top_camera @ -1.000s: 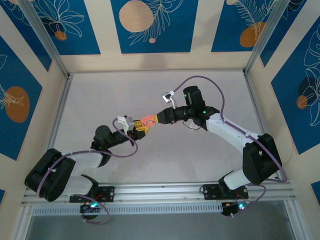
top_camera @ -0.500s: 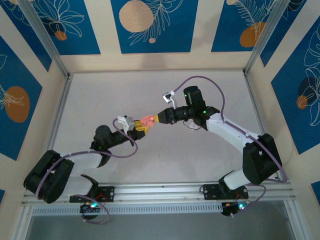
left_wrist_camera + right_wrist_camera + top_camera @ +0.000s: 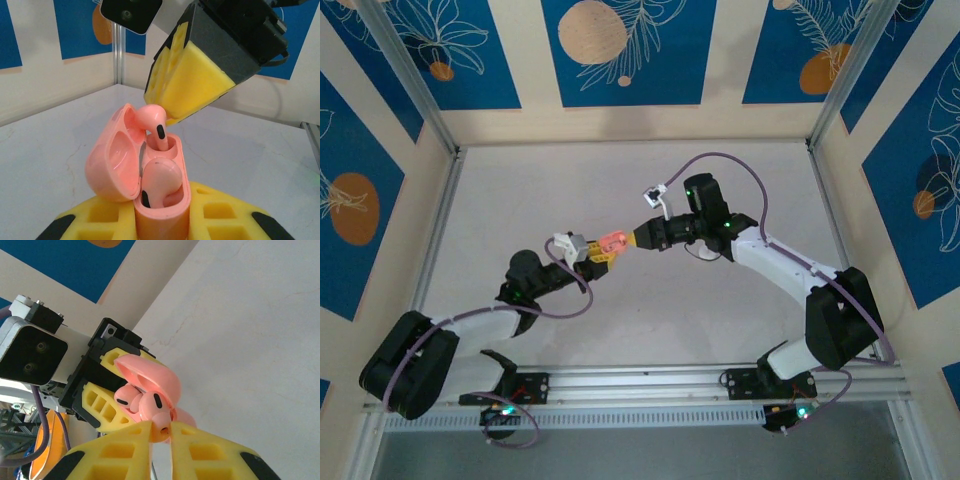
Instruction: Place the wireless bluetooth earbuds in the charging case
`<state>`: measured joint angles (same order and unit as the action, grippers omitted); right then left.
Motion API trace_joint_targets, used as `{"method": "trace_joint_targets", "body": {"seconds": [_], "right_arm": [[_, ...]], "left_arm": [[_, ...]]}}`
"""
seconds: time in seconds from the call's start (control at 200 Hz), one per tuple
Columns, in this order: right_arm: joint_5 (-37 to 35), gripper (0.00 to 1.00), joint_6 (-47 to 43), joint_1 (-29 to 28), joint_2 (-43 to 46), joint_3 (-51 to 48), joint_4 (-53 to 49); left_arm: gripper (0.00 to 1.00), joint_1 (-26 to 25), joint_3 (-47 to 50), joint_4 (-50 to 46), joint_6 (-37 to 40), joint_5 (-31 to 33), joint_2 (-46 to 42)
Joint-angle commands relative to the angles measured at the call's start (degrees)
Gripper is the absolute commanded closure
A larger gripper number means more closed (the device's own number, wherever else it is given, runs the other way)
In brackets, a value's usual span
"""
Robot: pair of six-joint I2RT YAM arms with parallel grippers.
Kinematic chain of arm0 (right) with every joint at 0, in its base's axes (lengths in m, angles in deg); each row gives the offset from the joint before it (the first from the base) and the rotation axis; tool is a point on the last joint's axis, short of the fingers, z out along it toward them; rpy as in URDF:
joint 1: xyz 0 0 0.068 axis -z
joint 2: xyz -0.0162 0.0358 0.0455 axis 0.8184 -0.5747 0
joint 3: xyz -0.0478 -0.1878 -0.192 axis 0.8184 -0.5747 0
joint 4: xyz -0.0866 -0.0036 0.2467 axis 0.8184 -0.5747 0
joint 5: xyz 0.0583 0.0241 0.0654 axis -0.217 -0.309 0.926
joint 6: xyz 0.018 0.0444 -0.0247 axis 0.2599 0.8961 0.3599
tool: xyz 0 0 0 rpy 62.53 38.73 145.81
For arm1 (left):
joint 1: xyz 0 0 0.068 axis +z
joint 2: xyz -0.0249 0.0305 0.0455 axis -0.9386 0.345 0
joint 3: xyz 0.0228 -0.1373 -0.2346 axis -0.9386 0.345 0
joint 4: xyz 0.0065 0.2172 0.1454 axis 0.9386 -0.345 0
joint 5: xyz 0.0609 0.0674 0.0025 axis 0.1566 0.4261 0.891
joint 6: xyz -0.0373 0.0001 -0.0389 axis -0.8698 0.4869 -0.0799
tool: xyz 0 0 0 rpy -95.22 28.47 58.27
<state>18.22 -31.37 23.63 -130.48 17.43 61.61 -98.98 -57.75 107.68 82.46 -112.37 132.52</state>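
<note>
Inside the charging case point(image 3: 160, 217), in the slot nearer the left gripper point(image 3: 161, 229), one earbud point(image 3: 161, 181) is seen seated. The case is clamped between that gripper's yellow pads, lid swung open to one side. At the case's farther slot, the second earbud point(image 3: 150, 117) is pinched by its head between the right gripper's point(image 3: 161, 432) closed-in fingertips, stem dipped into that slot.
</note>
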Motion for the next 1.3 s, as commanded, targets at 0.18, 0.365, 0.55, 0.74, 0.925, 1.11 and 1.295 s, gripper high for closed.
{"method": "trace_joint_targets", "body": {"seconds": [0.18, 0.365, 0.55, 0.74, 0.925, 1.11, 1.295], "right_arm": [[-0.38, 0.83, -2.19, -1.93, 0.05, 1.48, -4.69], [-1.17, 0.83, -2.67, -2.37, -0.35, 1.75, -5.99], [-1.67, 0.83, -2.97, -2.90, -0.79, 2.41, -5.86], [-1.54, 0.83, -3.38, -3.08, -1.16, 3.61, -5.59], [-1.47, 0.83, -3.14, -3.34, -1.58, 4.28, -5.60], [-2.06, 0.82, -2.81, -3.62, -1.71, 4.48, -6.02], [-3.62, 0.79, -2.19, -3.69, -1.73, 4.83, -6.56]], "left_arm": [[0.80, -0.36, -1.50, 1.80, 1.30, 2.13, -1.88], [0.80, -0.45, -1.59, 1.05, 1.65, 2.75, -2.57], [0.80, -0.47, -1.65, 0.87, 1.65, 2.24, -3.07], [0.80, -0.54, -1.73, 0.79, 1.65, 1.75, -2.91], [0.80, -0.70, -1.72, 0.37, 1.86, 1.84, -2.96], [0.80, -0.80, -1.83, -0.48, 2.31, 2.10, -3.20], [0.80, -1.13, -2.08, -1.67, 3.05, 2.10, -3.55]]}}
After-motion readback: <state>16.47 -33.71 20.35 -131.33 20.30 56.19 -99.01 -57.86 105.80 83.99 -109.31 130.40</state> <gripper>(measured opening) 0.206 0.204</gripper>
